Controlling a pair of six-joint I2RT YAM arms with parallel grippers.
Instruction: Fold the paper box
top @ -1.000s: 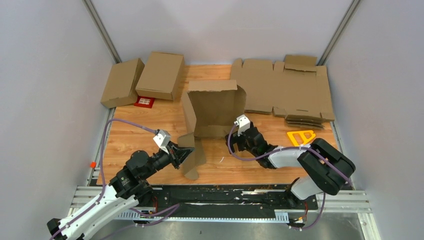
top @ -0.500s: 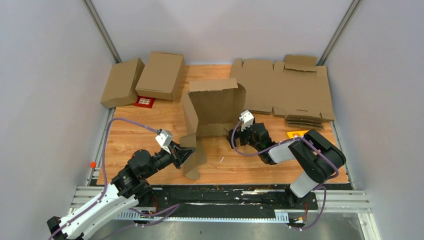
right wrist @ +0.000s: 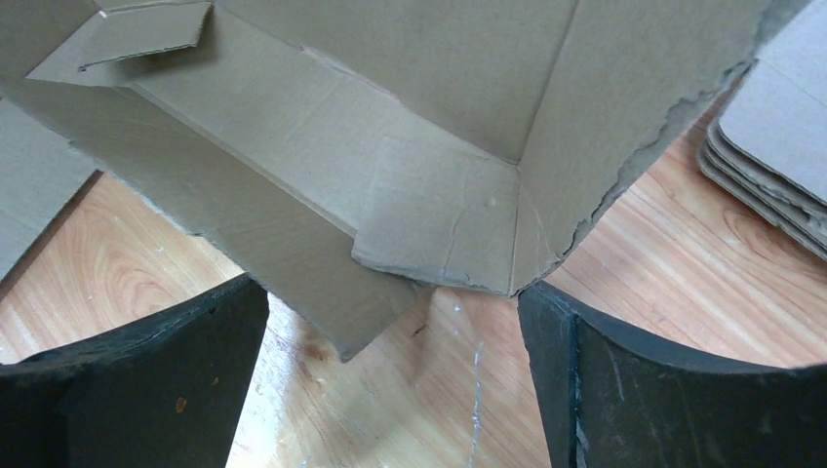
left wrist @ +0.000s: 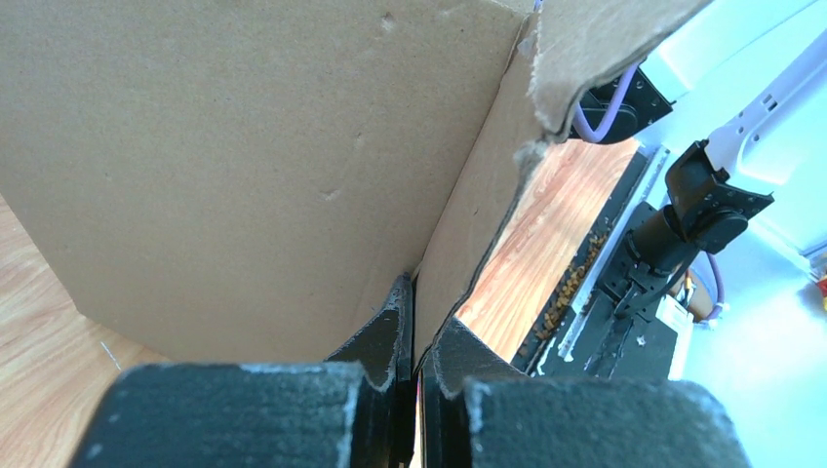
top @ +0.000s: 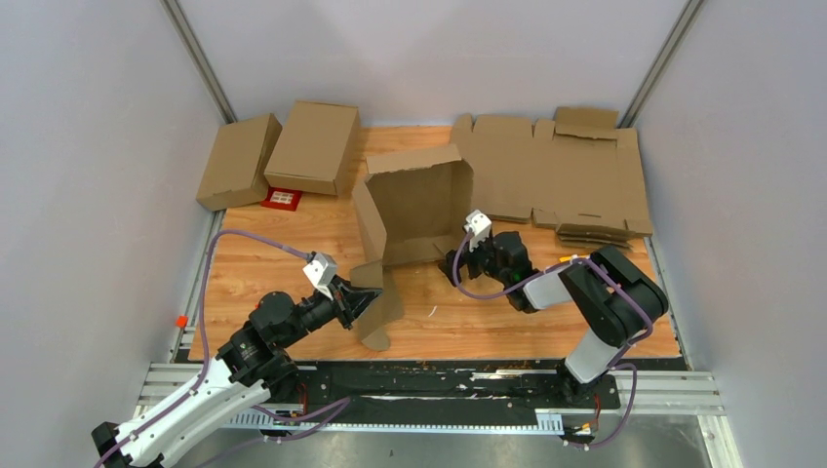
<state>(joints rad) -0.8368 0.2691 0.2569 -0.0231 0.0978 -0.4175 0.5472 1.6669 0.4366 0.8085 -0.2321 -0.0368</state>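
Your left end effector [top: 363, 300] is pinched tight on a low front flap of the paper box [top: 414, 200]; your right end effector [top: 465, 258] gapes wide at its near right corner, gripping nothing. The box stands half-formed, walls raised, mid worktop [top: 273, 258]

We see a wooden surface [top: 273, 268]. At its far left lie a closed carton [top: 238, 161] and a second carton [top: 313, 146], with a red card [top: 282, 199] just beside them. A stack of flat sheets [top: 575, 180] lies far right. The half-folded paper box [top: 414, 210] stands mid-surface.
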